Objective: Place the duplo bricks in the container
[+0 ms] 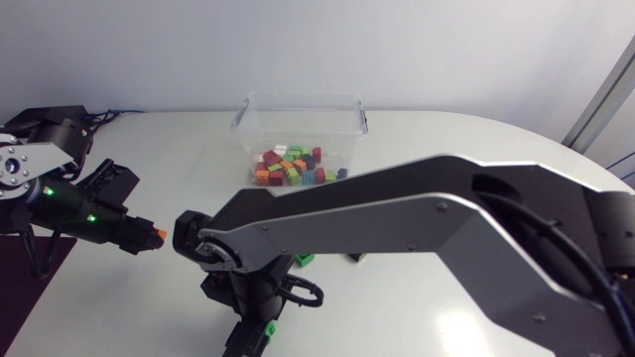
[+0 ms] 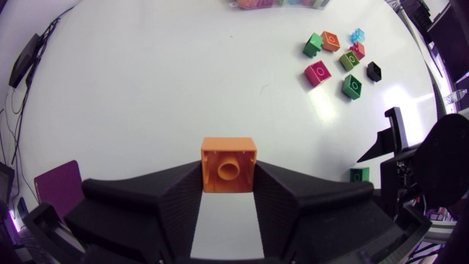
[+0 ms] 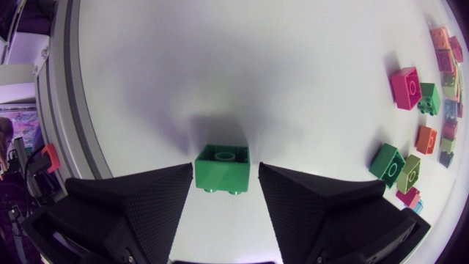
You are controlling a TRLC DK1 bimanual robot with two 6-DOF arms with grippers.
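The clear container [image 1: 298, 117] stands at the back of the table with several coloured duplo bricks in it. My left gripper [image 1: 149, 238] [image 2: 229, 173] hovers at the left, shut on an orange brick [image 1: 158, 235] [image 2: 229, 155]. My right arm crosses from the right to the front middle. Its gripper [image 1: 256, 335] [image 3: 226, 176] is low over a green brick [image 1: 269, 327] [image 3: 222, 167] that rests on the table. The fingers [image 3: 157, 192] flank the brick and a small gap shows on one side. Several loose bricks [image 2: 318, 72] lie ahead of the left gripper, mostly hidden by my right arm in the head view.
A green brick [image 1: 306, 260] and a black one [image 1: 355, 258] peek out under my right arm. A purple mat [image 1: 25, 273] lies at the front left. The table's edge [image 3: 73, 110] runs close beside the right gripper. More loose bricks [image 3: 405, 86] lie off to its side.
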